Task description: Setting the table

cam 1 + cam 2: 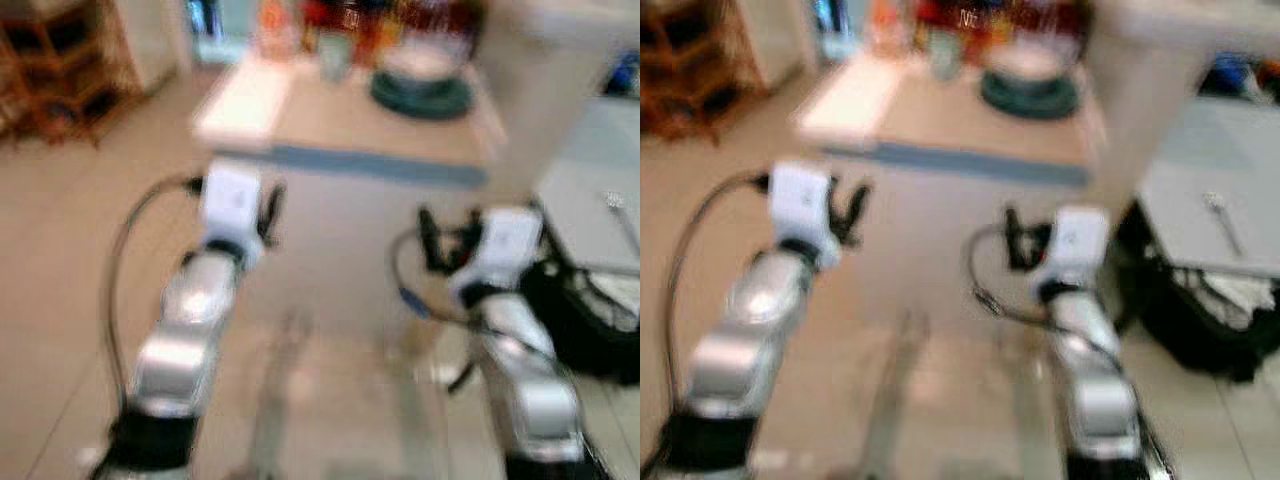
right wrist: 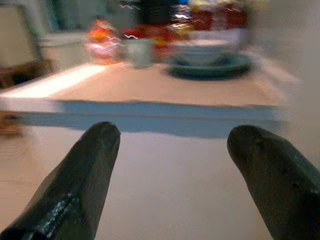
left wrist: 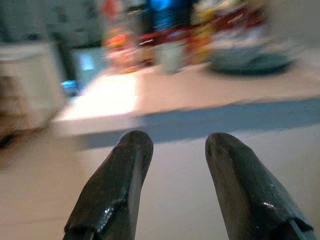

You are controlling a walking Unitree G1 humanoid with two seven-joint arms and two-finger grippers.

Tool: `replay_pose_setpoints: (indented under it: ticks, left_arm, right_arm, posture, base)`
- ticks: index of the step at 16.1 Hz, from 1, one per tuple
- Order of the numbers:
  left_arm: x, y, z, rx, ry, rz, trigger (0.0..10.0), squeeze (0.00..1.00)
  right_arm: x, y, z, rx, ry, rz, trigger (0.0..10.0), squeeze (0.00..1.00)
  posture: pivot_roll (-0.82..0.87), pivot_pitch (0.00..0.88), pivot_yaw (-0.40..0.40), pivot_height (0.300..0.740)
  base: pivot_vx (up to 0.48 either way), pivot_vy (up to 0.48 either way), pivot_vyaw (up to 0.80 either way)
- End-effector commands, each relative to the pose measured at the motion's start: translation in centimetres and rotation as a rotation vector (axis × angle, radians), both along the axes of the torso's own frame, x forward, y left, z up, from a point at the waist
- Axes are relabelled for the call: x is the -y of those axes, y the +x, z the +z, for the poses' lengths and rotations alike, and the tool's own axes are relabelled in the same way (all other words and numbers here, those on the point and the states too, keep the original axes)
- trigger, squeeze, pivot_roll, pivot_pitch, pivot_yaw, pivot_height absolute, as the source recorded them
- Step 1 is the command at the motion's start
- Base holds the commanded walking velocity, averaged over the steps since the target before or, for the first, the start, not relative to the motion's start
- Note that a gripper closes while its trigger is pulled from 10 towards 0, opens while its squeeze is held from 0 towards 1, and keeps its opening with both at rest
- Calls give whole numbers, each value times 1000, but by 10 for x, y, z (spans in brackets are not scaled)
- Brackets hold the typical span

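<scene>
The counter (image 1: 370, 125) stands at 12 o'clock (everything blurred), a bowl (image 2: 202, 51) on a dark plate (image 2: 210, 67) toward its far right. Left claw (image 3: 172, 187) and right claw (image 2: 175, 175) hover short of it, both parted and empty.

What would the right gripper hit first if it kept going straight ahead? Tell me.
Probably the pale front of the counter, just below its top. The right gripper is open, held below the countertop edge, and points at that front. The plate and bowl sit higher. Blur makes depth uncertain.
</scene>
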State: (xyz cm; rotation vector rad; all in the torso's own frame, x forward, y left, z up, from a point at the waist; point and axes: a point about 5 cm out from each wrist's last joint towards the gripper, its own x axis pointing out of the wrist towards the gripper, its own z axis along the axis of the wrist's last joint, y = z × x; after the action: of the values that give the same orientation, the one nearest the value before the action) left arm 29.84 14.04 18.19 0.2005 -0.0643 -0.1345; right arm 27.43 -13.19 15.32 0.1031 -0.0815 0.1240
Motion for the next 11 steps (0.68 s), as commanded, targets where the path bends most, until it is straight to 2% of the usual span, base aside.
replay_pose_setpoints:
  ticks: [1,2,3,5,6,7,11]
  left_arm:
    - [6,2,4,20,1,3,10000,0]
    - [5,2,2,4,-41,10,10000,0]
    - [8,2,2,-3,-91,-8,10000,0]
    - [17,1,8,8,-106,-80,10000,0]
    - [20,1,10,20,-83,-83,10000,0]
    - [21,0,13,42,-95,-80,10000,0]
    - [24,-1,21,67,-121,-110,10000,0]
  right_arm:
    - [12,0,5,25,-14,-32,10000,0]
    - [14,-1,6,29,-18,-39,10000,0]
    - [16,-1,7,32,-23,-49,10000,0]
    - [19,1,9,35,-42,-65,10000,0]
    - [20,2,12,47,-43,-79,10000,0]
    - [21,3,13,53,-33,-83,10000,0]
    - [21,5,22,85,-20,-85,10000,0]
  posture:
    - [81,0,-33,740]
    - [77,1,-33,740]
    - [73,2,-33,740]
    - [71,6,-40,740]
    - [72,6,-43,740]
    - [75,4,-46,740]
    - [74,13,-48,740]
  base:
    - [0,-480,0]
    - [0,-480,0]
    - [0,0,0]
    - [0,0,0]
    - [0,0,0]
    - [0,0,0]
    - [460,0,0]
